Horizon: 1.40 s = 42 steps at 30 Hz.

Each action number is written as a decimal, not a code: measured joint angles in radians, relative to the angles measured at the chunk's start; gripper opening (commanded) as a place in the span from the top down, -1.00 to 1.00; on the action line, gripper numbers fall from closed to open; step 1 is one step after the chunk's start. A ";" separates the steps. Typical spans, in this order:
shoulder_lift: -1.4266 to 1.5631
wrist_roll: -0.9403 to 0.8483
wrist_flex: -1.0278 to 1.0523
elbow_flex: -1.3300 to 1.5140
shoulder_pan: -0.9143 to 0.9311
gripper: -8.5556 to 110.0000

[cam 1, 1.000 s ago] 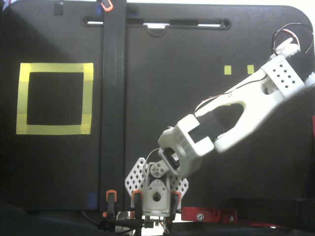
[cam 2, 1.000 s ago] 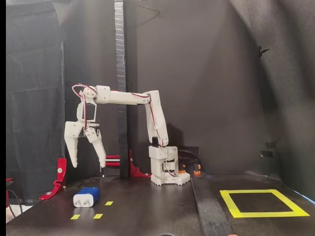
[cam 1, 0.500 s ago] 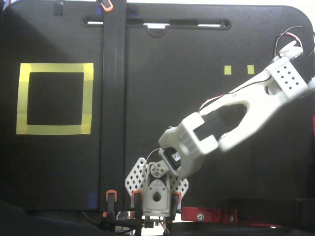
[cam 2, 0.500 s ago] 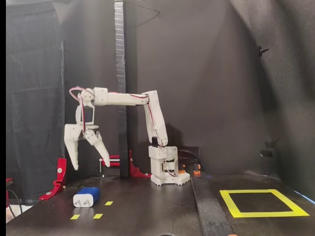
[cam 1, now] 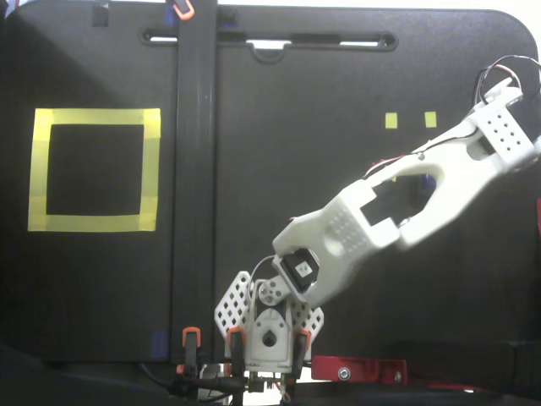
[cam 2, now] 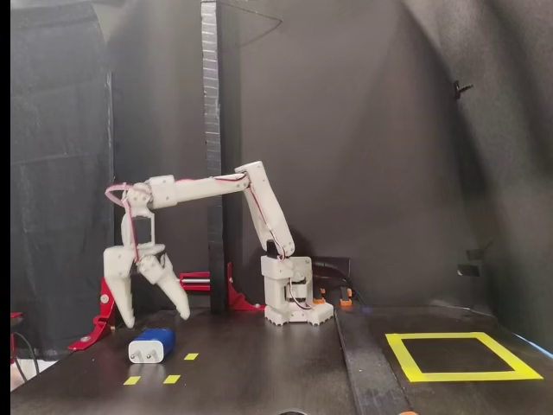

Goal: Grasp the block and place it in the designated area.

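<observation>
The dark-blue block [cam 2: 153, 345], with a white prong end facing the camera, lies on the black table at the front left of a fixed view. My gripper [cam 2: 155, 318] hangs just above it, open, with one fingertip on each side of the block and nothing held. The designated area [cam 2: 467, 377] is a yellow tape square at the front right there, and it shows at the left in the other fixed view as the same designated area [cam 1: 150, 169]. In that view from above the arm [cam 1: 423, 194] reaches to the right edge; the fingers do not show, and only a bit of the block shows through the gap in the arm.
A black upright post [cam 2: 210, 130] stands behind the arm, and a raised black strip [cam 1: 194, 186] crosses the table between arm and yellow square. Small yellow tape squares [cam 2: 173, 379] lie near the block. Red clamps [cam 2: 105, 303] sit at the left; the arm base [cam 2: 289, 298] is mid-table.
The arm has stretched outward and dropped, bringing the open gripper down from well above the table to just over the block. The block has not moved.
</observation>
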 measured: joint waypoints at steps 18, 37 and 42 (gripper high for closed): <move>-0.089 0.023 -0.017 0.000 -0.038 0.23; -0.129 0.023 -0.064 0.000 -0.038 0.29; -0.132 0.023 -0.064 -0.002 -0.038 0.46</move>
